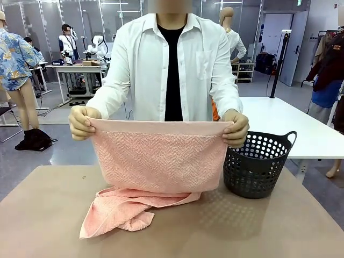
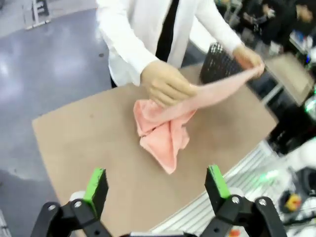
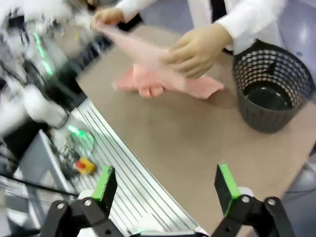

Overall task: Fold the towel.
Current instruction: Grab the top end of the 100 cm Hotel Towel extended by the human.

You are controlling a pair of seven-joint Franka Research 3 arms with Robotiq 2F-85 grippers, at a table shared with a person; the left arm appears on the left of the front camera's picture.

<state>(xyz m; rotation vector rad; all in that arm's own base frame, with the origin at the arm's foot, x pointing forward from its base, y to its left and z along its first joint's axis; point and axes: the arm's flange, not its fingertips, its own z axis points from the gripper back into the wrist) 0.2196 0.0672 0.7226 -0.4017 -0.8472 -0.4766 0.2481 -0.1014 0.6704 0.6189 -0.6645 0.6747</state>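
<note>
A brown desk [image 1: 43, 215] runs between me and the person [image 1: 172, 64] standing at its far side, with a workshop floor and other benches behind them. The towel [image 1: 158, 161] is near the middle of the desk, on the person's side. Its plain band is pulled taut between the person's two hands, one hand [image 1: 236, 128] next to the dark basket [image 1: 258, 164] and the other hand [image 1: 80, 122] out toward my left. From that edge the cloth hangs like a curtain, and its lower part lies crumpled on the desk, one corner trailing toward me.

I take that grip as a way to straighten the cloth. Tension along the top edge should let the herringbone face hang flat, ready to be laid down for a first fold. The basket stands upright on my right, just beside the hanging towel, and nothing shows inside it.

My left fingers [image 2: 96, 185] are spread wide and hold nothing, hovering at my edge of the desk well back from the cloth. My right fingers [image 3: 106, 182] are released too — parted and empty above the desk's near edge. No fold is made yet, as I judge it; the bunched lower part would need spreading first.
</note>
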